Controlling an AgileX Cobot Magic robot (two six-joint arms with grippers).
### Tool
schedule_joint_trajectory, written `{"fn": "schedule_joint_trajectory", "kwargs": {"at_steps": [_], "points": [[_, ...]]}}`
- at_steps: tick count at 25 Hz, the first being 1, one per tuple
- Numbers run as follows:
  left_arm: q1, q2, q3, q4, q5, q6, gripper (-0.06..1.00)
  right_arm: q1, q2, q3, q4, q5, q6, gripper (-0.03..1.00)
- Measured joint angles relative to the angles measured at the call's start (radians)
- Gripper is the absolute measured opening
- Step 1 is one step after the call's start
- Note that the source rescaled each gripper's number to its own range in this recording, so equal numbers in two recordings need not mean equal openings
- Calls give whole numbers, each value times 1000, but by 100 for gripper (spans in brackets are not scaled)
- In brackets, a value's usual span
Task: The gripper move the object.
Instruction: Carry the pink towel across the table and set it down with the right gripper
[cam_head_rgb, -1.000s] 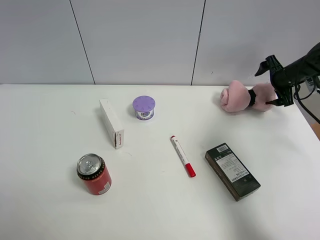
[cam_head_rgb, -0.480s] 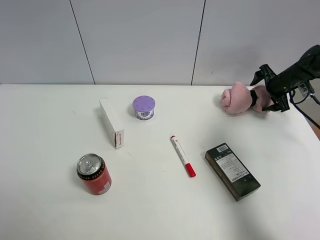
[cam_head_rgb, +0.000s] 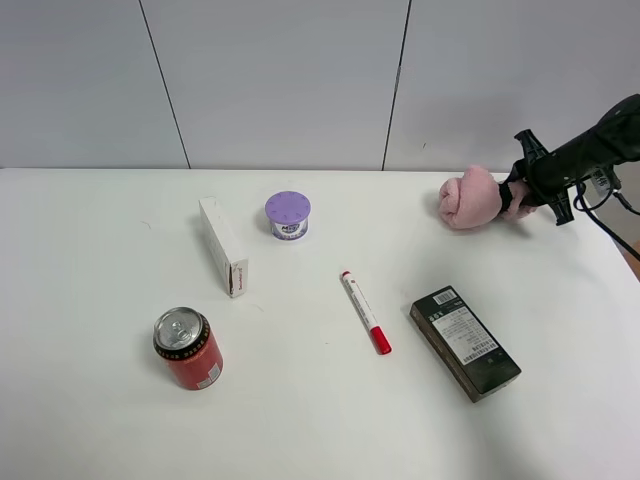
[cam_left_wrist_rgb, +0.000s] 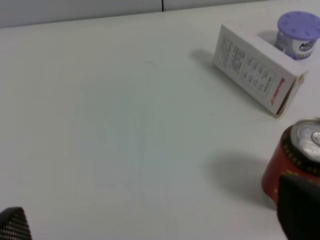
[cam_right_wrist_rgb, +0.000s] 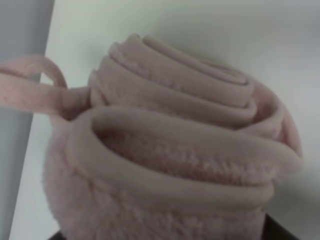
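Observation:
The pink plush roll (cam_head_rgb: 468, 198) is at the table's far right back, and it rests on the table. My right gripper (cam_head_rgb: 520, 188), black with trailing cables, is shut on the roll's right half at the black band and hides that half. In the right wrist view the pink plush (cam_right_wrist_rgb: 170, 150) fills the picture, with its rolled end and a loose pink loop showing. My left gripper (cam_left_wrist_rgb: 155, 222) is out of the exterior high view. In the left wrist view its dark fingertips (cam_left_wrist_rgb: 12, 225) stand far apart, open and empty above the table.
A white box (cam_head_rgb: 224, 246), a purple-lidded tub (cam_head_rgb: 288, 214), a red can (cam_head_rgb: 187, 347), a red-capped marker (cam_head_rgb: 366, 312) and a dark box (cam_head_rgb: 465, 341) lie on the white table. The can (cam_left_wrist_rgb: 295, 162) sits close to my left gripper. The table's right edge is near my right arm.
My right gripper has moved down a little and shut on the plush roll. The roll's right end is now hidden behind the gripper.

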Motion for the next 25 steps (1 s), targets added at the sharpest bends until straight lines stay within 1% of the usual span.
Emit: {"fn": "schedule_joint_trajectory", "kwargs": {"at_steps": [3,8,11,13,15,17,21,25], "points": [[0,0,0,0,0,0,100,0,-6,0,49,9,-81,0],[0,0,0,0,0,0,100,1,-87,0,49,24,-167,0],[0,0,0,0,0,0,100,16,-154,0,25,42,-306,0],[0,0,0,0,0,0,100,41,-198,0,8,78,-435,0],[0,0,0,0,0,0,100,85,-233,0,4,119,-544,0],[0,0,0,0,0,0,100,138,-267,0,5,147,-612,0],[0,0,0,0,0,0,100,268,-312,0,8,169,-661,0],[0,0,0,0,0,0,100,457,-317,0,-35,183,-682,0]]}}
